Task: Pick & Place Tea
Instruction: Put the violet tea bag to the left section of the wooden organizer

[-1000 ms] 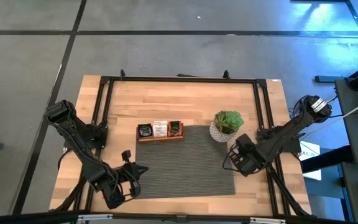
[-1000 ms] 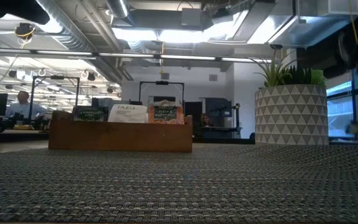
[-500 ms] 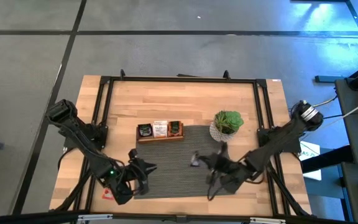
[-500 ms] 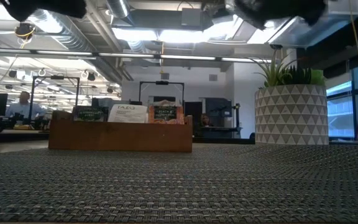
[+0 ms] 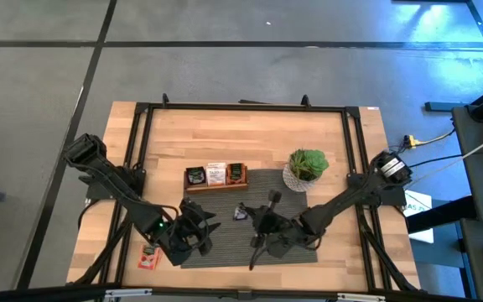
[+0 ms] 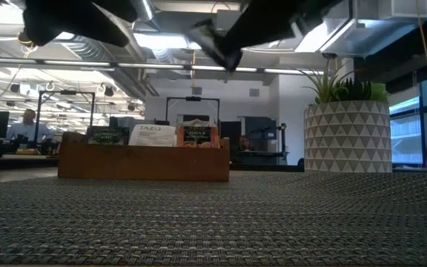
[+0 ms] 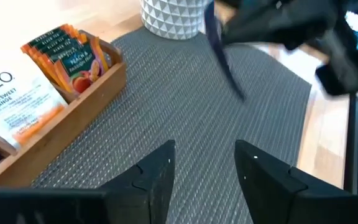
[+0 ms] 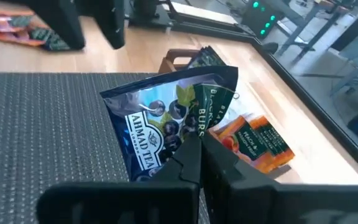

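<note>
Open office beyond a wooden table (image 5: 258,134) with a grey woven mat (image 5: 262,189), wooden tray (image 5: 215,176) of tea sachets at the mat's far edge, right gripper (image 8: 194,163) above the mat — clenched on a blue tea sachet (image 8: 160,121), left gripper (image 7: 204,163) spread empty near the tray, potted plant (image 5: 306,168) beside it

Left tool (image 7: 205,167) open above grey mat (image 7: 185,106) — orange sachets (image 7: 67,55) upright in wooden tray (image 7: 73,106).

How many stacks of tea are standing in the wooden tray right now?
3: a dark stack at the left-arm end, a white stack in the middle, an orange stack at the right-arm end. Sachets behind the front orange one are visible.
</note>
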Action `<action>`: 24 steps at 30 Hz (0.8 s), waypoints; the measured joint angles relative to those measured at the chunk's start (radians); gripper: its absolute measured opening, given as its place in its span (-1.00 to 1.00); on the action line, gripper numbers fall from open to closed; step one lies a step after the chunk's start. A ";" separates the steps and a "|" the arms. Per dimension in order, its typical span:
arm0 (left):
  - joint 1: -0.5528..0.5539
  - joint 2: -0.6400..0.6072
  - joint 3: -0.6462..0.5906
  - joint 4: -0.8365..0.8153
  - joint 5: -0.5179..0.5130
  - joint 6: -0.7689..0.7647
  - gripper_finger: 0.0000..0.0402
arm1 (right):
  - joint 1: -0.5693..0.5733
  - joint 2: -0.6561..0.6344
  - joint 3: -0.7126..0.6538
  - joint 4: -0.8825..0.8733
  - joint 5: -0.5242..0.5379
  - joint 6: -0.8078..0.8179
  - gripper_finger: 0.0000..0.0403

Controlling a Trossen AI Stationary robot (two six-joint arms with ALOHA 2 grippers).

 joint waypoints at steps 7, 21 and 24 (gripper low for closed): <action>0.038 0.000 0.000 0.040 -0.006 -0.027 -0.22 | -0.013 0.047 0.035 0.032 -0.002 -0.034 -0.97; 0.103 0.001 0.000 0.107 0.091 0.001 -0.22 | -0.042 0.056 0.045 0.137 -0.087 -0.152 -0.96; 0.096 0.001 0.000 0.119 0.100 0.026 -0.24 | -0.043 0.056 0.045 0.083 -0.107 -0.134 -0.96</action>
